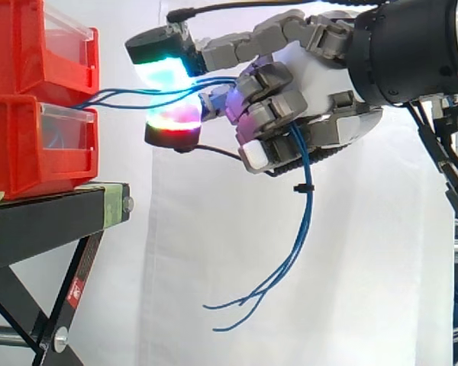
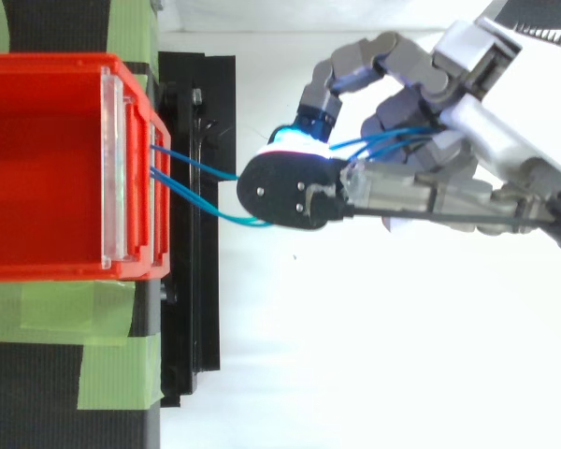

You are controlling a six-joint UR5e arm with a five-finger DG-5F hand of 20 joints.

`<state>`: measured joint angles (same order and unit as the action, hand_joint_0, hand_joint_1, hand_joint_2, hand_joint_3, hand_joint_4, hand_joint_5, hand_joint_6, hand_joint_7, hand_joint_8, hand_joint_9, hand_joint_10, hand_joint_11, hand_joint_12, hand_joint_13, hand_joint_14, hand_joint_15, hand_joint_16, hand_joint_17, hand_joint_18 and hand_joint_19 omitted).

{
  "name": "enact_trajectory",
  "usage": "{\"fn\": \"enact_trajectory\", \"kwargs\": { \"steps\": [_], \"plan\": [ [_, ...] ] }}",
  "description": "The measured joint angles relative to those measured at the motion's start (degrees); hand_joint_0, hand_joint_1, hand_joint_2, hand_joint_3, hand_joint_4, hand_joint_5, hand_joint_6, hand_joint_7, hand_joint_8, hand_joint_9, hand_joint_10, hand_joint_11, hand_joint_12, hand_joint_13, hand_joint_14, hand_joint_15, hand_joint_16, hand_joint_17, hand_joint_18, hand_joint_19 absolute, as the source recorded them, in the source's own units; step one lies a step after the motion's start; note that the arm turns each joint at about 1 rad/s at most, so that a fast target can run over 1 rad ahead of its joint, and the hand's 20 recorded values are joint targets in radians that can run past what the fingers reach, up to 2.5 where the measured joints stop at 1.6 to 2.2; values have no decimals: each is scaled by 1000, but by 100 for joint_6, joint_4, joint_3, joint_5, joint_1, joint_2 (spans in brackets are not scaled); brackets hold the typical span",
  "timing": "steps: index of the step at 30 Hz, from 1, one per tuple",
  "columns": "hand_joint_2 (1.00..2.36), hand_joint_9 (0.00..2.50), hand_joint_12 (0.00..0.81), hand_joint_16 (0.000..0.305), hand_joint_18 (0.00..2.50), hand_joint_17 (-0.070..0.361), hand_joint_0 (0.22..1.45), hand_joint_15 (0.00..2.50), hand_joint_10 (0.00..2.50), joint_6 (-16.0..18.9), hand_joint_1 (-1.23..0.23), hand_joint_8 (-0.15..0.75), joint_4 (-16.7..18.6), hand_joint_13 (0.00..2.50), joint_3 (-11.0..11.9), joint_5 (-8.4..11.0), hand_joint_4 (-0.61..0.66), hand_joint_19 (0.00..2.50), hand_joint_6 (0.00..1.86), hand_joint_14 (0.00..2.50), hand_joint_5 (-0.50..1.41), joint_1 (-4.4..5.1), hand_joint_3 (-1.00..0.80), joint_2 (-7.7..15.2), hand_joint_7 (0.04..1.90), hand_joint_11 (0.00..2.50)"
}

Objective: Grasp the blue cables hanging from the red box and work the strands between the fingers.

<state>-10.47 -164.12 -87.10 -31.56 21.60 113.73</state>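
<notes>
In the side view the two stacked bins [image 1: 30,99] at nine o'clock are bright red, each with a clear, colourless front panel [image 1: 65,30]. The cables [image 1: 301,206] are blue, with a small black tie [image 1: 301,187] on them. The hand [image 1: 320,107] has a white palm and grey finger links. Its fingertips are black-backed: the upper pad [image 1: 162,72] glows cyan shading into green, the lower pad [image 1: 172,116] red with magenta. The wrist [image 1: 412,46] at one o'clock is black. The stand [image 1: 38,221] at seven o'clock is black, banded with pale green tape [image 2: 47,313]. The curtain [image 1: 214,267] is plain white.
</notes>
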Motion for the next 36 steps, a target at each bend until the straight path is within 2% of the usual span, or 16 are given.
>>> {"fn": "enact_trajectory", "kwargs": {
  "steps": [8, 14, 19, 24, 29, 36],
  "plan": [
    [1002, 1641, 726, 259, 2500, 194, 1127, 1785, 2500, 474, -611, 507, -100, 1976, 70, 7, 280, 608, 1488, 2500, -8, 131, 436, -4, 984, 2500],
    [1003, 1641, 726, 259, 2500, 194, 1126, 1785, 2500, 538, -611, 507, -602, 1976, 435, 58, 280, 608, 1488, 2500, -9, 194, 435, -2, 984, 2500],
    [1003, 1641, 726, 259, 2500, 194, 1127, 1785, 2500, 602, -612, 507, -1162, 1976, 616, 282, 280, 608, 1489, 2500, -8, 247, 426, -1, 977, 2500],
    [1004, 1641, 726, 259, 2500, 194, 1127, 1785, 2500, 818, -612, 507, -1292, 1976, 655, 604, 281, 608, 1486, 2500, -8, 327, 426, -3, 988, 2500],
    [1003, 1641, 726, 259, 2500, 194, 1127, 1785, 2500, 1042, -611, 507, -1393, 1976, 786, 794, 281, 608, 1488, 2500, -8, 375, 427, -2, 975, 2500],
    [1004, 1641, 726, 259, 2500, 194, 1128, 1785, 2500, 1279, -613, 507, -1774, 1976, 951, 1096, 281, 608, 1486, 2500, -10, 443, 419, -1, 983, 2500]
  ]
}}
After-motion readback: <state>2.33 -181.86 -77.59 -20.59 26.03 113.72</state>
